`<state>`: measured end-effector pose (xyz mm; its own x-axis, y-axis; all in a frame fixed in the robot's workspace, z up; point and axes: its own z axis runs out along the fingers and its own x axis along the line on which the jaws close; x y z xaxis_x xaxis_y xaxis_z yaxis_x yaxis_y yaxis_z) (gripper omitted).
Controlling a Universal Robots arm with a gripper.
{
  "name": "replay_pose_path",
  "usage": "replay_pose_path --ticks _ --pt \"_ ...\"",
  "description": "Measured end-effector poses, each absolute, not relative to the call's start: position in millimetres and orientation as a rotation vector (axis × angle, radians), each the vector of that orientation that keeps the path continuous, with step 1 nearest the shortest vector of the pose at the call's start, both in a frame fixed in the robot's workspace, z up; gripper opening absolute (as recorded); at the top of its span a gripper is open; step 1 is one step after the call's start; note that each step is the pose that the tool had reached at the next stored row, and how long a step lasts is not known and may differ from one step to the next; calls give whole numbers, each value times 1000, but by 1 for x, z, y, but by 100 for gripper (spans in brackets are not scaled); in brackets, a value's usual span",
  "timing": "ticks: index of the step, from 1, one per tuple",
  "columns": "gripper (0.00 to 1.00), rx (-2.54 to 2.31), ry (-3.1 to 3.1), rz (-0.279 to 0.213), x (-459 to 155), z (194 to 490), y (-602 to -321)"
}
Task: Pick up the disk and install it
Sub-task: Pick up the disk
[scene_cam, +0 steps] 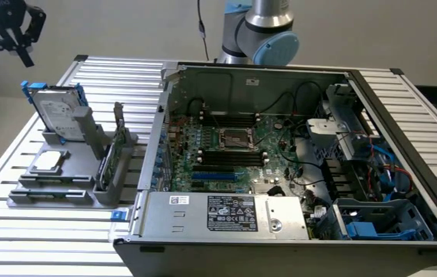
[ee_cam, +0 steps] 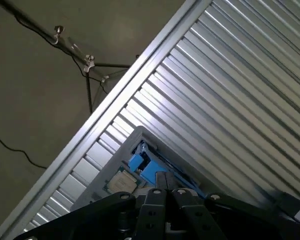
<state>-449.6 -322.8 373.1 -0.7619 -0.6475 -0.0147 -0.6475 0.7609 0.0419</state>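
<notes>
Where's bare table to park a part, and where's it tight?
Free: table slats between the grey fixture and the near edge; slats behind the disk; slats beside the computer case on the exterior view's right. Crowded: narrow gap between fixture and case; case interior, full of cables.

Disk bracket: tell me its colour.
The disk has a blue bracket; exterior view shows it best.

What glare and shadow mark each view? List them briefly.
Exterior view: even, soft light; the open computer case is darkest inside at the exterior view's right. Wrist view: a glare band crosses the slatted table; the floor is dim.
</notes>
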Motion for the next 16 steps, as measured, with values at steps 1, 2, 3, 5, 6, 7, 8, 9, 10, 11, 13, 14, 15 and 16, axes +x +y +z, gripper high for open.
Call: replay_pose_path --ticks 1,2,3,5,6,7,8,9,10,11,13,14,15,16 --pt "11 1110 -2937 -70 -450 372 -323" --pt "11 1136 -2926 -69 -450 372 -323" --pt "11 1162 -2916 -69 -450 371 -323" --pt "11 1217 -2893 -69 -450 370 -323" --pt "11 1242 -2881 -69 -450 369 -323" --pt "11 1268 -2870 -69 -450 368 -323" --pt "11 1293 -2858 -69 -450 368 -323" --pt "11 1318 -2846 -69 -450 367 -323" --pt "11 1346 -2832 -69 -450 366 -323" --pt "11 1371 -2820 -68 -450 366 -323" --pt "11 1422 -2794 -68 -450 364 -323" --pt "11 1446 -2781 -68 -450 364 -323" --pt "11 1471 -2767 -68 -450 363 -323" --pt "11 1496 -2754 -68 -450 363 -323"
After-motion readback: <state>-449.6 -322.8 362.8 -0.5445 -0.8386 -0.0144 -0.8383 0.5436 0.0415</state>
